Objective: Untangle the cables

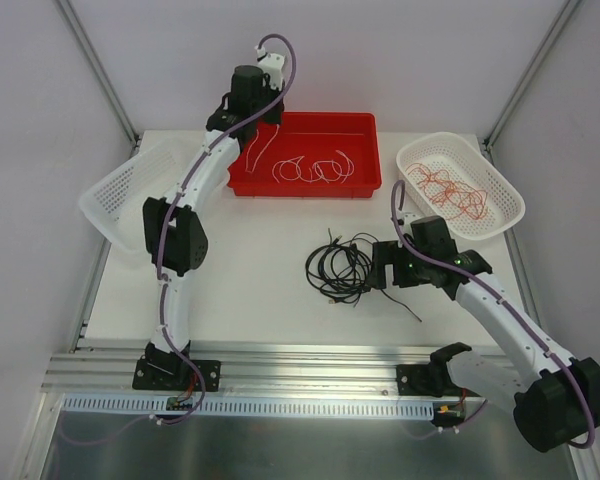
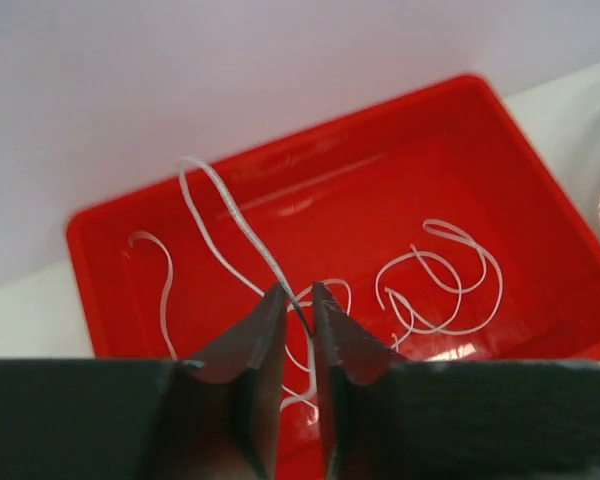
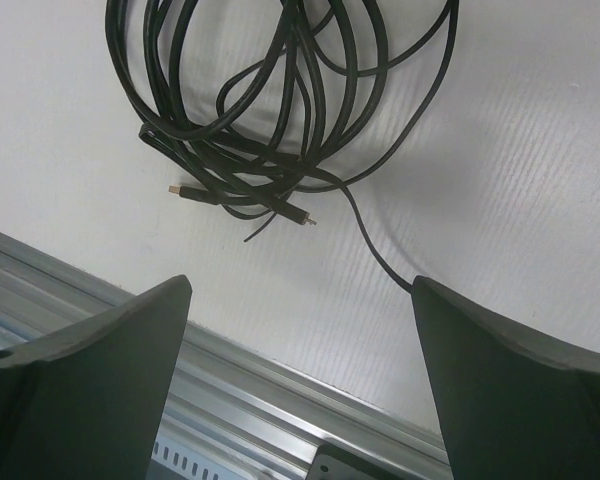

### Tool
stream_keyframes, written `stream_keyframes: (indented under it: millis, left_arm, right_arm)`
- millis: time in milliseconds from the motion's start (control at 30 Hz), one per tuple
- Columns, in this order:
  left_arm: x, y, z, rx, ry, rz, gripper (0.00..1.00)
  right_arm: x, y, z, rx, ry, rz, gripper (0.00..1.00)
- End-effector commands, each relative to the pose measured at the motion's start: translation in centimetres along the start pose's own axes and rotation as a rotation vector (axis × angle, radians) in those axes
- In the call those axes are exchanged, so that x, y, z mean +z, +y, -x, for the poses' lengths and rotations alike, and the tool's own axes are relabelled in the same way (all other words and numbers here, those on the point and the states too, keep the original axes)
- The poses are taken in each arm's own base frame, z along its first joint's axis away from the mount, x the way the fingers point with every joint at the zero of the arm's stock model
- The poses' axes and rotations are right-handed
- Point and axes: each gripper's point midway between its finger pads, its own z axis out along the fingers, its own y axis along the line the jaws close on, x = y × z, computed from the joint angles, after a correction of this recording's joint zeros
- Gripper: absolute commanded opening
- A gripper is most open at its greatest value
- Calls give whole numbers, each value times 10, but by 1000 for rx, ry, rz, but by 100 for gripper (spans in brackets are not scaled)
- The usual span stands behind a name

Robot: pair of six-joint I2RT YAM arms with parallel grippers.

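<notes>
A tangle of black cables (image 1: 342, 268) lies on the white table; in the right wrist view the black cables (image 3: 270, 110) lie just ahead of the fingers. My right gripper (image 1: 382, 265) is open and empty beside the tangle's right edge, and a black strand runs under its right finger (image 3: 500, 380). White cables (image 1: 315, 170) lie in the red bin (image 1: 365, 125). My left gripper (image 1: 270, 112) hangs over the bin's left end, shut (image 2: 298, 290) on a white cable (image 2: 230, 210) that loops up from the bin floor. Red-orange cables (image 1: 448, 190) lie in the right white basket (image 1: 505, 215).
A second white basket (image 1: 130, 190) sits tilted at the table's left edge, beside my left arm. An aluminium rail (image 1: 310, 370) runs along the near edge, also in the right wrist view (image 3: 280, 400). Enclosure walls and posts stand close behind and at both sides.
</notes>
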Motion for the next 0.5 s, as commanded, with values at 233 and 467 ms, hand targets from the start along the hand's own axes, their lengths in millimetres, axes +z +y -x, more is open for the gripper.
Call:
stream_keyframes:
  millis: [233,467]
  left_arm:
    - [-17,-16,-30,-153,60,-92,80]
    - [-104,-82,-55,-284,162,-257,85]
  right_arm:
    - [-19,14,27,-23,-97,37,98]
    - [-27,-4,25,-4,-111,-67,98]
